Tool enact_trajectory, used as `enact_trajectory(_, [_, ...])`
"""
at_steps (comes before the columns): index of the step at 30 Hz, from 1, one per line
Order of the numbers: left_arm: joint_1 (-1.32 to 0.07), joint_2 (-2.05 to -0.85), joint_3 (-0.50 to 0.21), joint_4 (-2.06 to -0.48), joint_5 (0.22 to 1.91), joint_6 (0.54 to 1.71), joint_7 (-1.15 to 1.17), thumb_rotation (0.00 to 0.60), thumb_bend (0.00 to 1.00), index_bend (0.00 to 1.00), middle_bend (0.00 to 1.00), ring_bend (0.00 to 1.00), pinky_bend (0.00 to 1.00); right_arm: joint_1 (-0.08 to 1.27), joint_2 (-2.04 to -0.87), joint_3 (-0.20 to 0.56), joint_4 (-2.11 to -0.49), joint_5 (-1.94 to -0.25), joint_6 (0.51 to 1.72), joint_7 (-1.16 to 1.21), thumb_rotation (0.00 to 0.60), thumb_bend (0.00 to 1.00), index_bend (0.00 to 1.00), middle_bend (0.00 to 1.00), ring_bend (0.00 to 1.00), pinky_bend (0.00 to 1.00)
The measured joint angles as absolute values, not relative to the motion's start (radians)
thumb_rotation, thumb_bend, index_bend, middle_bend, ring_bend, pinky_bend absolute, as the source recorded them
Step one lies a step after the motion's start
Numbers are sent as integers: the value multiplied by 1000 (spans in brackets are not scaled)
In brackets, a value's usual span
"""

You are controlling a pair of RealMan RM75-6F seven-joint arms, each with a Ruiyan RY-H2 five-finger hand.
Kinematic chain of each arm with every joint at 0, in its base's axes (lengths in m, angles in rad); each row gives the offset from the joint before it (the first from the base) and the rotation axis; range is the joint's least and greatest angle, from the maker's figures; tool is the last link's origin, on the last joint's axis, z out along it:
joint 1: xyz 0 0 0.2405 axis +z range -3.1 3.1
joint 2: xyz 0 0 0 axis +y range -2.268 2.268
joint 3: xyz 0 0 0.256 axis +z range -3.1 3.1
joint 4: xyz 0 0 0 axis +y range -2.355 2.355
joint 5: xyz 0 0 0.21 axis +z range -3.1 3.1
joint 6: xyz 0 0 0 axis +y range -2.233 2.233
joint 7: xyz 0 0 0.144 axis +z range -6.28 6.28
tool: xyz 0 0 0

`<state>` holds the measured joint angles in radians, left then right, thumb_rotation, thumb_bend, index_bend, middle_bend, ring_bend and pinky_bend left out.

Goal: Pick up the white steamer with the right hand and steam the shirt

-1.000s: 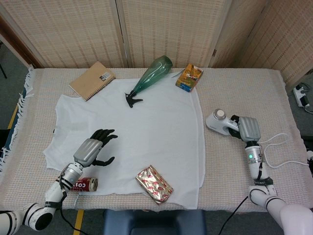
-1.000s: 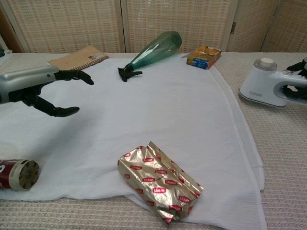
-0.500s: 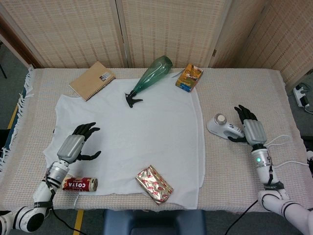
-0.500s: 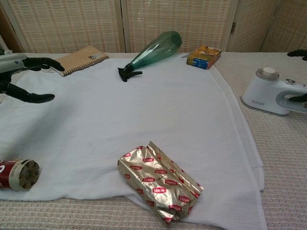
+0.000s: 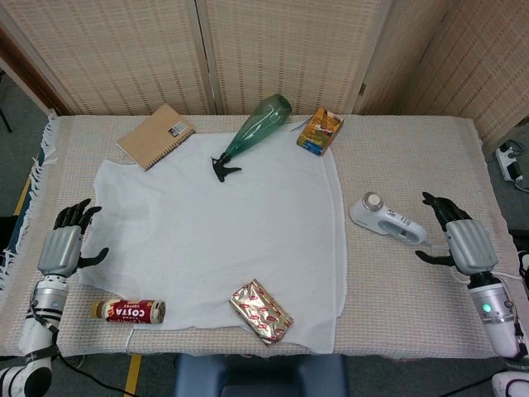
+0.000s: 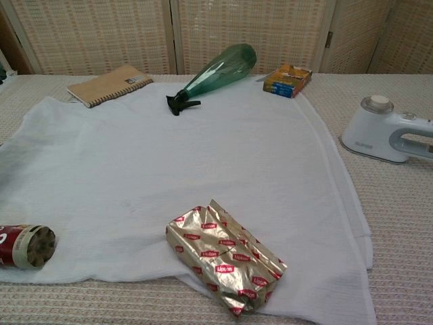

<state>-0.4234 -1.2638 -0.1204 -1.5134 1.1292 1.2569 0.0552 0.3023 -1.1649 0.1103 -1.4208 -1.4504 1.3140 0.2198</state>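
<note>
Head view: my right robot hand hovers empty, fingers spread, just right of the white handheld steamer lying on the woven surface beside the flat white shirt; left robot hand likewise spread.

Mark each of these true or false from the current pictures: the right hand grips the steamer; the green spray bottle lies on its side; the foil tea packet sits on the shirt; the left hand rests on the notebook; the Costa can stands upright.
1. The right hand grips the white steamer. False: the hand is open beside it, fingers apart, not touching.
2. The green spray bottle lies on its side. True.
3. The foil tea packet sits on the shirt. True.
4. The left hand rests on the notebook. False: it hangs open at the table's left edge, far from the notebook.
5. The Costa can stands upright. False: it lies on its side.
</note>
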Motion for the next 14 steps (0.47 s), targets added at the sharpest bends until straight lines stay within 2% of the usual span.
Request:
enact_trajectory(2, [-382,-1256,-108,-1510,1151,1310,53,600,281,188,92,48,27,257,-1151,90,-1455,-1457,1364,197,600,21,0,90,5,160])
enact_trajectory(4, [-348,-1249,-96,-1511,1168,1356,54,600,231,182,92,49,18,223,-1132,71,-1498,-1453,1382,168,600,22,0,13,0,86])
enact_trajectory(8, [-261,-1235,-69,-1524,1204,1463,54,600,202,173,92,48,15,174,-1114,49,-1543,-1453,1413,147,600,21,0,0,0,76])
enact_trajectory(14, [-150,-1226,-25,-1554,1262,1584,75,600,201,174,92,48,13,84,-1121,14,-1547,-1497,1541,134,600,21,0,17,0,76])
